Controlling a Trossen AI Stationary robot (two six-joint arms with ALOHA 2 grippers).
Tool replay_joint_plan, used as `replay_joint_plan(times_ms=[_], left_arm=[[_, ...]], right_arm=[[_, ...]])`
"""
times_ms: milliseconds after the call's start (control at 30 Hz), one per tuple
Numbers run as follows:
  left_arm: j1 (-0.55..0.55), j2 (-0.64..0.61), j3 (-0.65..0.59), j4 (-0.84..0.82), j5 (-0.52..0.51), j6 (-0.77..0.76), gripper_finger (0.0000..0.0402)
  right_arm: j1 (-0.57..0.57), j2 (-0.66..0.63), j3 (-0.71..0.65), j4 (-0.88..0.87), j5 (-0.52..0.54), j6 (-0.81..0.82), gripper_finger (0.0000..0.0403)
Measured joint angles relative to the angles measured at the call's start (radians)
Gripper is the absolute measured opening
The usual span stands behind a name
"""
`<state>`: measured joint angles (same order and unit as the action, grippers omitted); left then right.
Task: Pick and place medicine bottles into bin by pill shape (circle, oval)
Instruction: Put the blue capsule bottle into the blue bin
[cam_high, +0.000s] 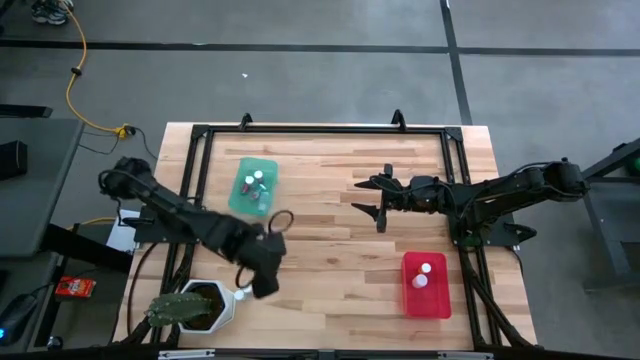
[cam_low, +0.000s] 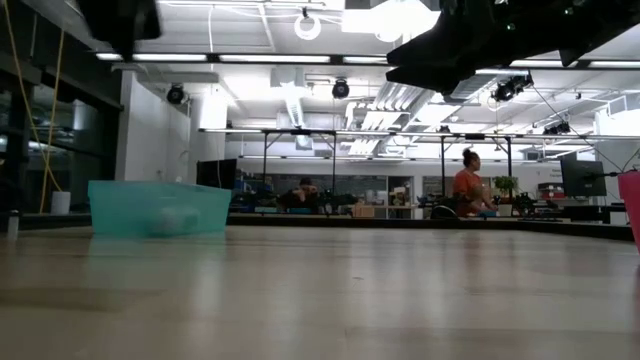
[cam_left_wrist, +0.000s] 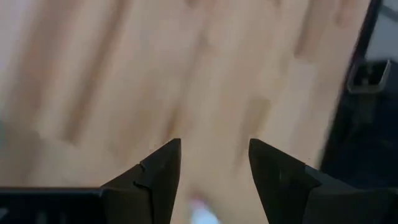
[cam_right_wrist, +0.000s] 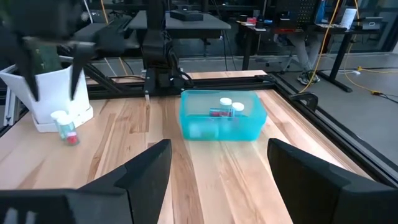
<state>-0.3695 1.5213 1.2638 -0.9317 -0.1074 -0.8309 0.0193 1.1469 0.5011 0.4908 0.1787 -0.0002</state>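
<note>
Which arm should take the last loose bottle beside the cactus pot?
Left. The left claw hangs open almost over the loose bottle standing by the cactus pot. The right claw is open too, but sits mid-table, well away from that bottle.

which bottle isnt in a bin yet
The lone medicine bottle standing on the table beside the white cactus pot; the others sit inside the teal bin or red bin.

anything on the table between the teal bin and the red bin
No objects: in the high view only bare wood lies between the teal bin and the red bin. The open right gripper hangs above that stretch.
</note>
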Motion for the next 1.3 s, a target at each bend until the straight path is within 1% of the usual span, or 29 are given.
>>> replay_joint_plan(times_ms=[67,133,233,400,633,767,867,967,1033,1133,1300], left_arm=[[-0.033,0.051,0.033,-0.045,0.065,-0.068,0.0177],[-0.066,0.1,0.05,-0.051,0.116,-0.12,0.0177],[-0.112,0.156,0.054,-0.054,0.15,-0.179,0.0177],[-0.159,0.212,0.054,-0.087,0.135,-0.246,0.0177],[-0.178,0.235,0.053,-0.248,0.029,-0.27,0.0177],[-0.187,0.234,0.053,-0.206,0.021,-0.269,0.0177],[-0.196,0.234,0.052,-0.183,0.037,-0.271,0.0177],[-0.204,0.233,0.023,-0.147,0.056,-0.3,0.0177],[-0.208,0.234,0.003,-0.147,0.07,-0.309,0.0177],[-0.209,0.234,-0.017,-0.147,0.063,-0.318,0.0177],[-0.208,0.234,-0.021,-0.137,0.071,-0.319,0.0177]], right_arm=[[0.0,0.0,0.0,0.0,0.0,0.001,0.0259],[0.0,0.0,0.0,0.0,0.0,0.002,0.0259],[0.0,0.0,0.0,0.0,0.0,0.001,0.0259],[0.0,0.0,0.0,0.0,0.0,0.0,0.0259],[0.0,0.0,0.0,0.0,0.0,0.0,0.0259],[0.0,0.0,0.0,0.0,-0.001,0.0,0.0259],[0.0,0.0,0.0,0.0,-0.001,0.0,0.0259],[0.0,0.0,0.0,0.0,-0.001,0.0,0.0259],[0.0,0.0,0.0,0.0,-0.001,0.0,0.0259],[0.0,0.0,0.0,0.0,-0.001,0.0,0.0259],[0.0,0.0,0.0,0.0,-0.001,0.0,0.0259]])
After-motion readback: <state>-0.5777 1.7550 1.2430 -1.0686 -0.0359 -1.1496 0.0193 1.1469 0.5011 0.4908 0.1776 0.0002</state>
